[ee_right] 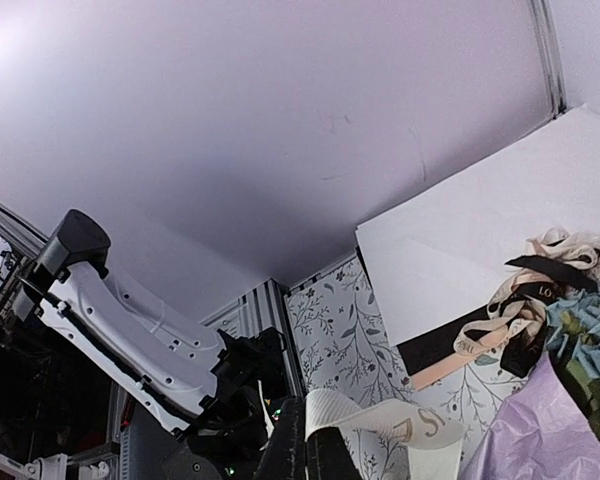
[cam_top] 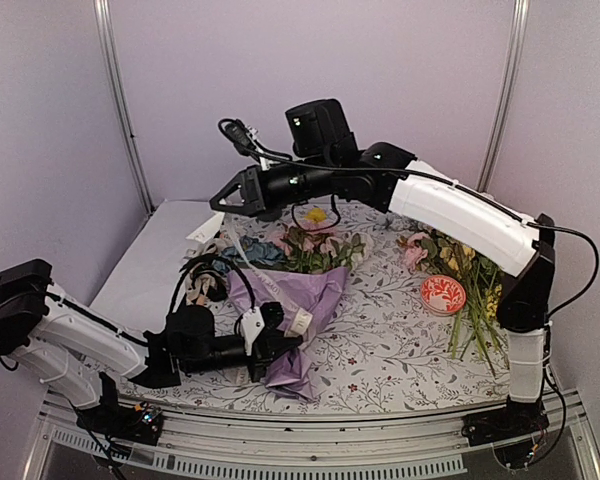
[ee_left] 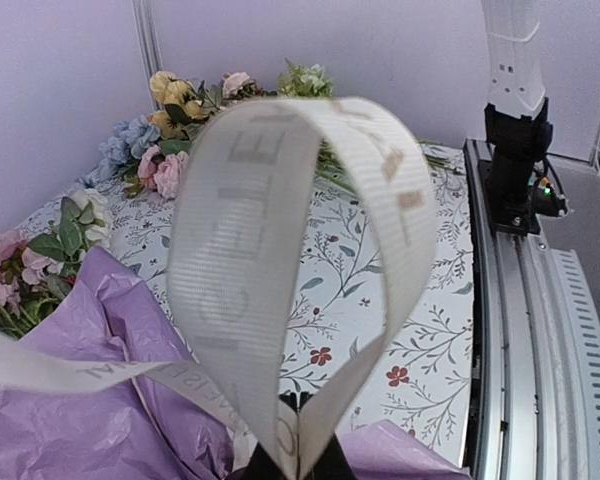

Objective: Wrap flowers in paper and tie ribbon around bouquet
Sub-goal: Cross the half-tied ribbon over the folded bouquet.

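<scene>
Lilac-papered bouquet is lying on the table, top view. L wrist: left gripper is pinching the ribbon loop tight. R wrist: right gripper is clamping another stretch; I'm fearing a hard pull slips it free.

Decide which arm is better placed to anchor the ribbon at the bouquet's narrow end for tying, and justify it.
Left, probably. The left gripper sits at the bouquet's narrow end, shut on a ribbon loop. The right gripper also pinches ribbon, but raised, off by the flowers.
</scene>
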{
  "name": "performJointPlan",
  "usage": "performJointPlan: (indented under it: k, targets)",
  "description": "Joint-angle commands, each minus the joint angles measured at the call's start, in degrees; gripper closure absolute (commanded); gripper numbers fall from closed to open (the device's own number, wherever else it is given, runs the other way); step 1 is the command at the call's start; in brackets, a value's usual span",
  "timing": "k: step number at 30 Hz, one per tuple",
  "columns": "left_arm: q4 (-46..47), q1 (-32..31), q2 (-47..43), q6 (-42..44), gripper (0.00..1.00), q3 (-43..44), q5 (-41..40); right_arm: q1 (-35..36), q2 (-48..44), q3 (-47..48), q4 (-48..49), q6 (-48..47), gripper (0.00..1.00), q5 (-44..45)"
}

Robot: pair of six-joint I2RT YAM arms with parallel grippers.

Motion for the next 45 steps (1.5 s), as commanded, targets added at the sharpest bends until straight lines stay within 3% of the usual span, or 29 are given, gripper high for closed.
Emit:
performJointPlan:
  k: [1,8,9,17,25,31,39,43,45]
  targets:
    - [-0.9,-1.4,1.4,1.3,1.0,1.7,-1.6,1.7,4.1,1.6,4.0,3.4,1.0,-5.0]
    - [-0.9,-1.8,2.1,1.4,1.0,2.0,-1.9,4.0,8.3,1.6,5.2,6.0,1.0,-7.7]
    - [-0.9,-1.9,2.1,1.4,1.0,2.0,-2.0,4.2,8.5,1.7,5.0,6.0,0.96,-7.6]
    - [-0.9,-2.0,2.0,1.5,1.0,2.0,-2.4,4.5,8.3,1.6,1.7,4.0,0.33,-4.1]
    - [-0.9,-2.0,1.6,1.1,1.0,1.6,-2.6,3.3,5.2,1.4,-1.9,-0.6,0.0,-0.7]
    - [2.7,-1.0,-0.9,-1.4,1.0,-1.0,-1.9,-0.5,-2.8,-5.7,-4.1,-6.0,0.01,-1.4]
    - [4.5,2.0,-1.2,-5.1,1.0,-1.3,2.1,-3.9,-24.2,-38.6,8.8,-13.2,0.0,-4.2]
    - [4.2,3.2,-1.2,-6.5,1.0,-0.9,3.5,-4.1,-28.0,-52.2,17.8,-10.3,0.16,-11.9]
    - [4.1,3.5,-1.2,-7.2,1.0,-1.1,3.8,-4.0,-27.6,-56.0,20.0,-8.1,0.18,-13.8]
